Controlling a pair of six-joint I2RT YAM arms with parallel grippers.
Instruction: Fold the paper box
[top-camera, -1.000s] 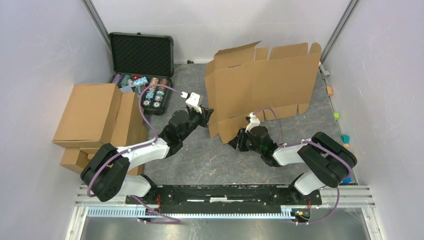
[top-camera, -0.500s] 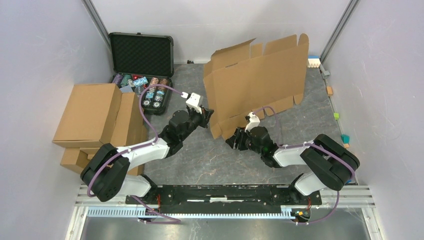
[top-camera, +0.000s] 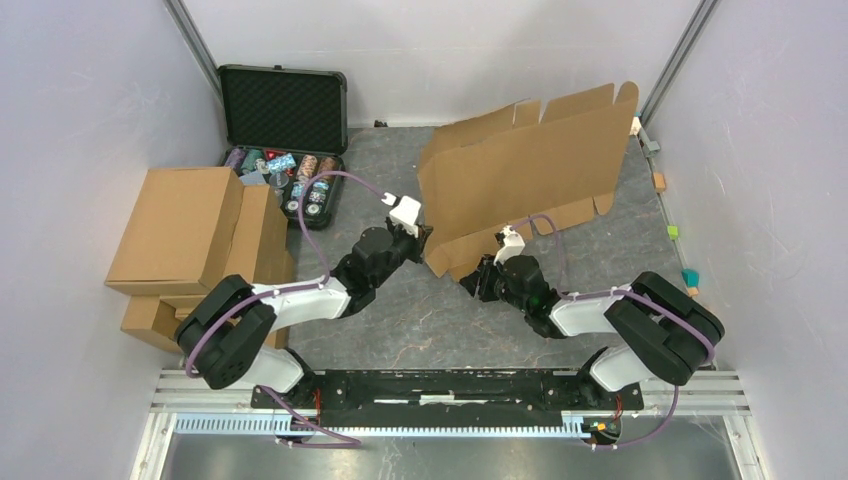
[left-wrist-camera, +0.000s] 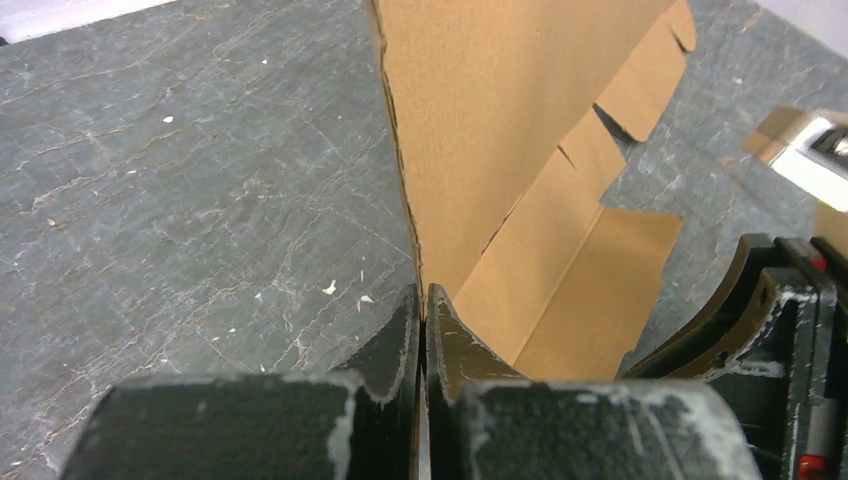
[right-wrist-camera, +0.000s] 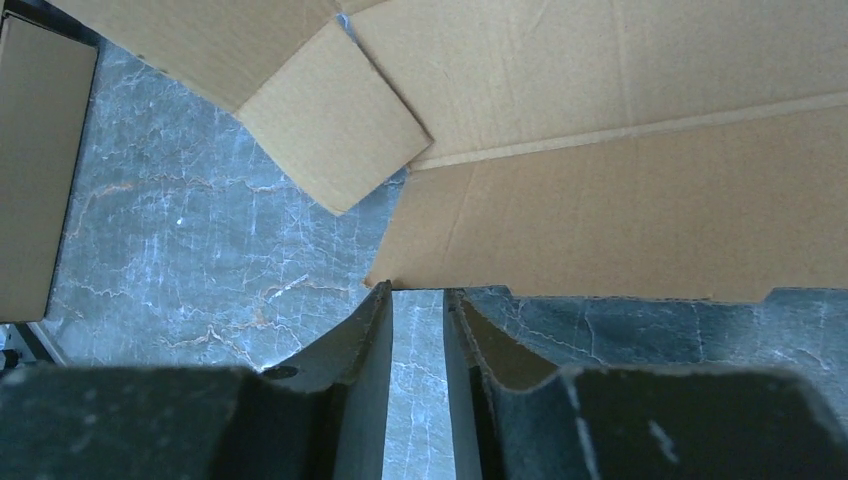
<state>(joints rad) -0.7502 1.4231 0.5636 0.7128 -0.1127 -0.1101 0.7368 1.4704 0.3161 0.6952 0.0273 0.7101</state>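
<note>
Open black foam-lined case far left, chips inside; brown cartons stacked nearer; coloured blocks along right wall.

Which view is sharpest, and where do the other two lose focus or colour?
Top external: even light, sharp throughout, the paper box crisp. Left wrist: lower foreground blurred. Right wrist: lower foreground blurred too, table tinted blue.

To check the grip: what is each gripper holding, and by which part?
The left gripper pinches the box by its side edge. The right gripper, open, holds nothing.
</note>
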